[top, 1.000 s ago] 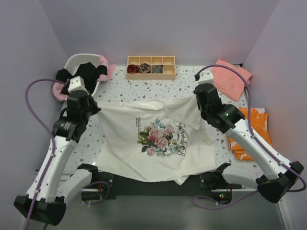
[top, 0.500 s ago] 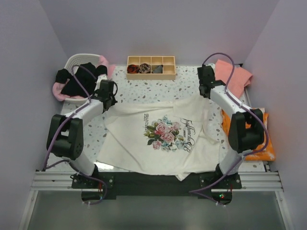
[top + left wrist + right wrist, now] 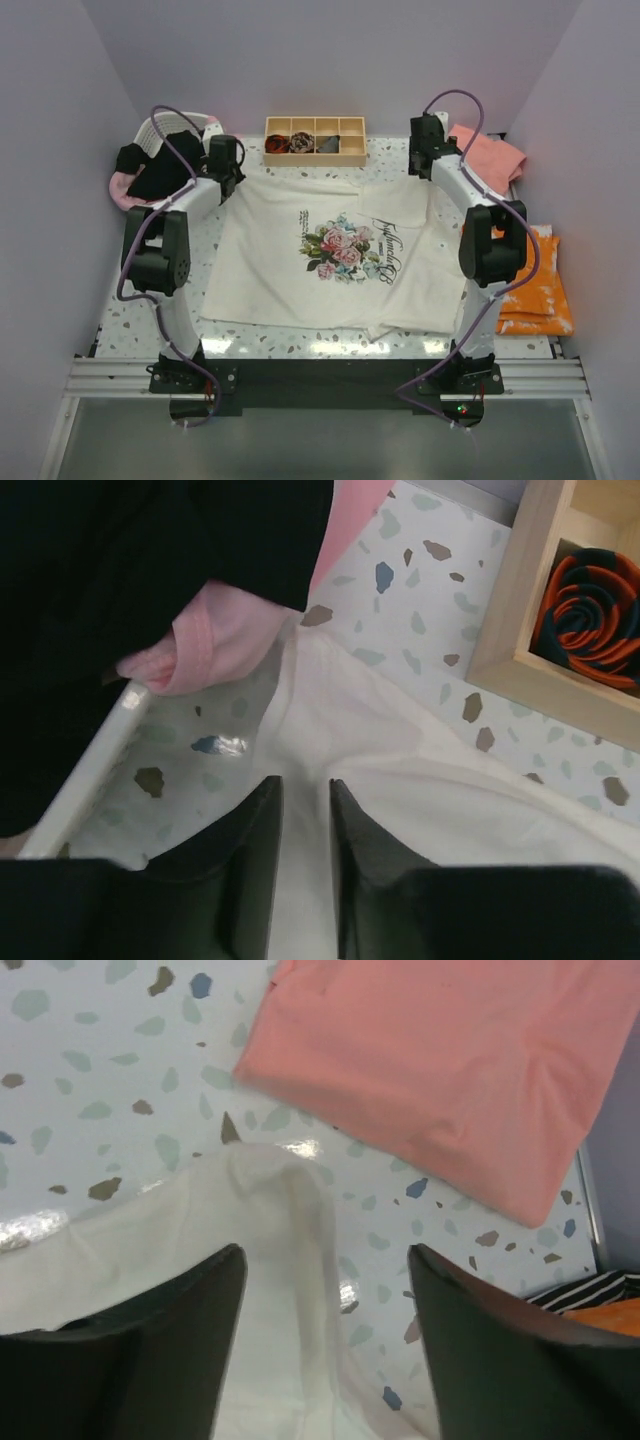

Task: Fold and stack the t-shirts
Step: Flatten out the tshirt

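Cream-white t-shirt [image 3: 330, 255] lies spread flat mid-counter [image 3: 130, 320], rose print up; left pincer [image 3: 303, 790], slightly spread, straddles its far-left corner; right pincer [image 3: 325, 1260], spread wide, sits over its far-right corner; salmon-pink t-shirt [image 3: 450, 1070] lies just beyond, far right.

Lab test cell, plain lilac walls [image 3: 330, 60], speckled table [image 3: 130, 310], aluminium rail [image 3: 110, 375]

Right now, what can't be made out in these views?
- Left wrist view: whether the left gripper grips the cream rose-print t-shirt; its fingers cover the contact.
- Top view: what lies under the black t-shirt in the white basket.
- Top view: part of the orange patterned cloth, behind the right arm.
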Robot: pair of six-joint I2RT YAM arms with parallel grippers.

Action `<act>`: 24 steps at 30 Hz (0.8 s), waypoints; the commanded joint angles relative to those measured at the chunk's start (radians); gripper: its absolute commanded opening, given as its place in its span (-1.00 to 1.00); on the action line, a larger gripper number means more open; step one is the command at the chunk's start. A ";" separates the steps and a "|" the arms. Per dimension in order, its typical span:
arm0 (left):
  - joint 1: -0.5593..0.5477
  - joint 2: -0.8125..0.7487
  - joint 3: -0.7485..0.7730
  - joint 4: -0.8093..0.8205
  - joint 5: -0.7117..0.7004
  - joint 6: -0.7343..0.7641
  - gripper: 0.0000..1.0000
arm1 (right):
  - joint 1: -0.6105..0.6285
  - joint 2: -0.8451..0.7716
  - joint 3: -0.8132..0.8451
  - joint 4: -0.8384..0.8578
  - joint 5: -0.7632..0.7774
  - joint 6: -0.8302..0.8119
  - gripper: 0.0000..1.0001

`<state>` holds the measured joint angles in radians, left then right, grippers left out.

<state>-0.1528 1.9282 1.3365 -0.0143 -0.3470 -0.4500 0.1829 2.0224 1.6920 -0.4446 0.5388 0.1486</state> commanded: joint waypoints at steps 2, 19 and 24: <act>0.021 -0.004 0.061 -0.136 -0.179 -0.024 0.13 | -0.020 -0.057 -0.024 0.030 0.112 0.025 0.92; -0.223 -0.489 -0.537 -0.061 0.101 -0.231 0.30 | 0.067 -0.560 -0.535 -0.137 -0.603 0.146 0.97; -0.225 -0.552 -0.715 -0.073 0.158 -0.228 0.24 | 0.197 -0.599 -0.627 -0.180 -0.579 0.166 0.97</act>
<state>-0.3878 1.4300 0.7208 -0.0914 -0.2481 -0.6338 0.2955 1.4624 1.1194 -0.5560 0.0261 0.2775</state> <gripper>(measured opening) 0.630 0.986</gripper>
